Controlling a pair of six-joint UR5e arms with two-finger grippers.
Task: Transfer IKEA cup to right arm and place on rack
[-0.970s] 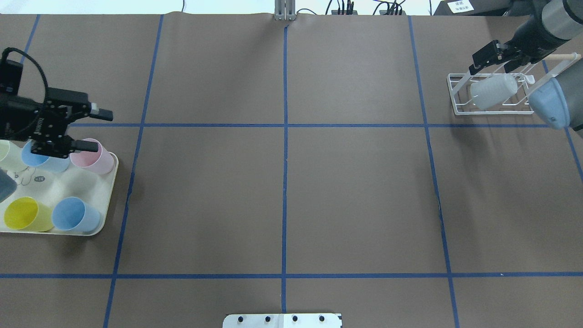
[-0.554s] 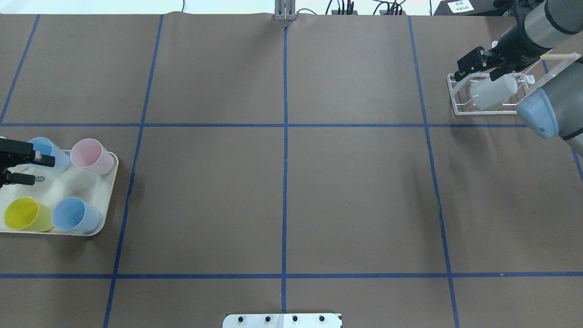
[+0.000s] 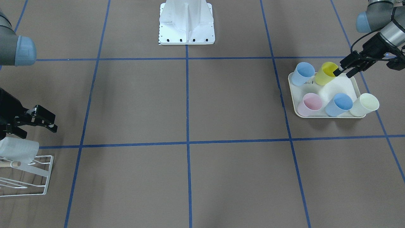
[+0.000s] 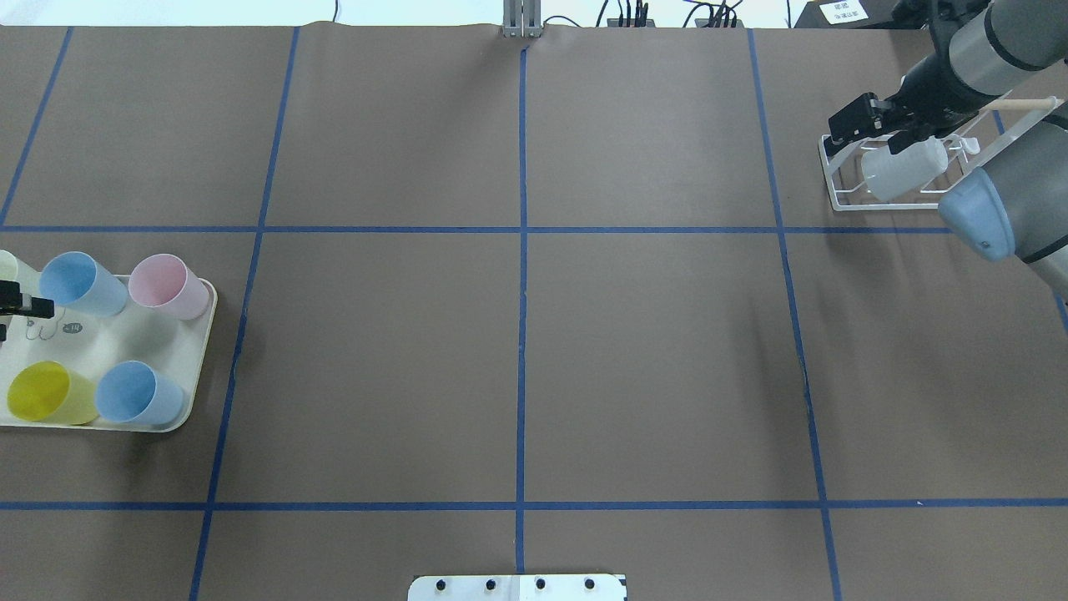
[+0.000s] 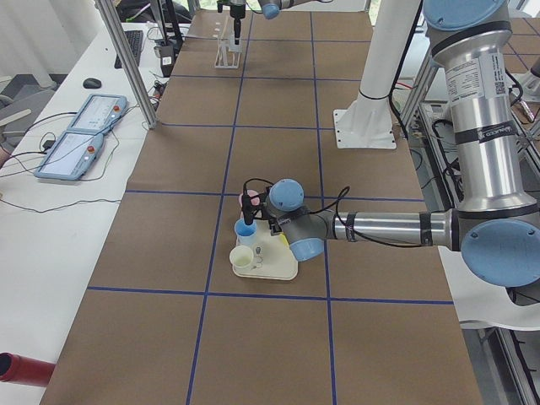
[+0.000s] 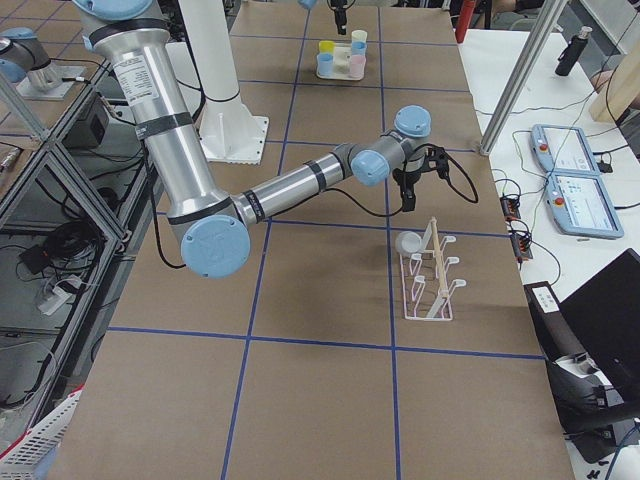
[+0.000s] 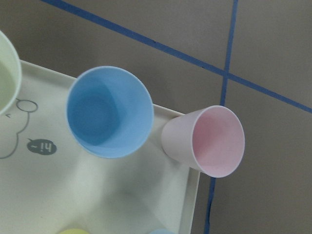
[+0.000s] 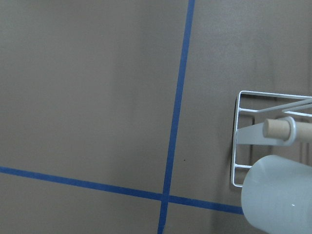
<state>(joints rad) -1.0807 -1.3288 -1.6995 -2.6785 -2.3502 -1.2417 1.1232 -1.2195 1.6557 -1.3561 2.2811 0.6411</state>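
Now holds black left gripper (image 3: 344,71) spread above upright plastic cups (image 3: 326,74) on cream tray (image 3: 341,85); holds right gripper (image 3: 50,121) spread too, far off at white wire rack (image 3: 44,177).

From overhead, the picture's left edge cut off the tray (image 4: 100,338) at the bench's (image 4: 651,351) left end, most of the cream cup (image 4: 5,267) and nearly all of the left claw (image 3: 342,75). At the bench's far right corner the right claw (image 4: 863,142) overlapped the white cup (image 4: 909,165) on the rack (image 4: 838,188); the front view cropped both cup and rack. The left wrist view caught only slivers of the yellow cup (image 7: 75,231) and a blue cup (image 7: 161,232). In the side views each far claw was too small to read
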